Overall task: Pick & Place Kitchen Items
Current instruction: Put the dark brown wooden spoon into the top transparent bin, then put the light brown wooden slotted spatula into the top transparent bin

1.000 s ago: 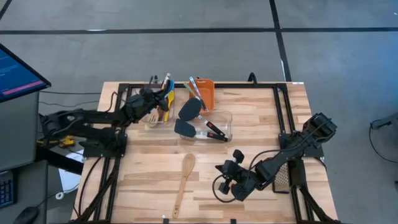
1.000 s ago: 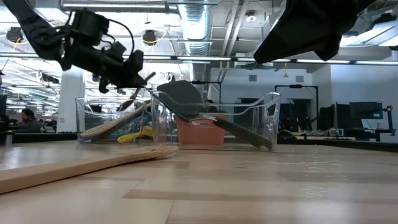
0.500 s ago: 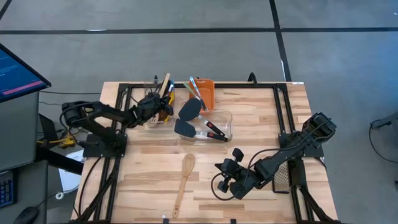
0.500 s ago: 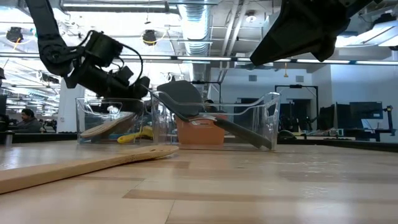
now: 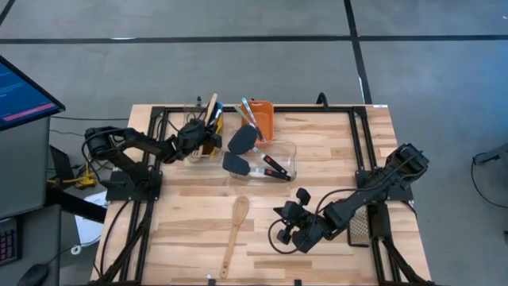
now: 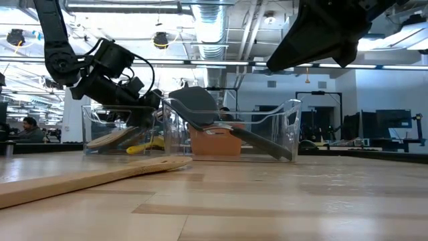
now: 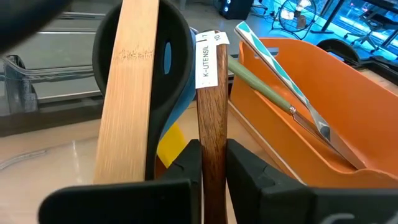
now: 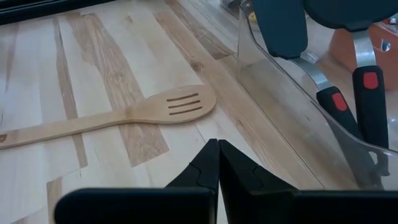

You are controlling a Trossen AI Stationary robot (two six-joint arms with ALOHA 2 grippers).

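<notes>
My left gripper (image 5: 193, 137) is over the left clear tub (image 5: 190, 158) at the back. It is shut on a dark wooden utensil handle (image 7: 211, 112) with a white label. A pale bamboo handle (image 7: 127, 93), a black utensil (image 7: 177, 56) and a yellow one (image 6: 148, 144) stand or lie in the same tub. A slotted wooden spoon (image 5: 235, 226) lies flat on the table. My right gripper (image 5: 279, 234) is shut and empty, just right of that spoon's head (image 8: 183, 104). My left gripper pinches the dark wooden handle (image 7: 211, 134) between its two fingers (image 7: 185, 163), below the label end. The fingers lie across the handle. The handle slants up and away past the fingers. Its lower end is hidden behind the gripper, down in the tub.
A second clear tub (image 5: 290, 151) right of the first holds black turners with red-dotted handles (image 8: 364, 93). An orange bin (image 5: 266, 119) behind it holds slim utensils (image 7: 280, 81). A black frame (image 5: 357, 135) borders the table's back and sides. Bare wood lies at the front.
My left gripper has gone down toward the left tub, keeping its hold on the wooden utensil, whose lower part now sits inside the tub. My right gripper has barely moved.
</notes>
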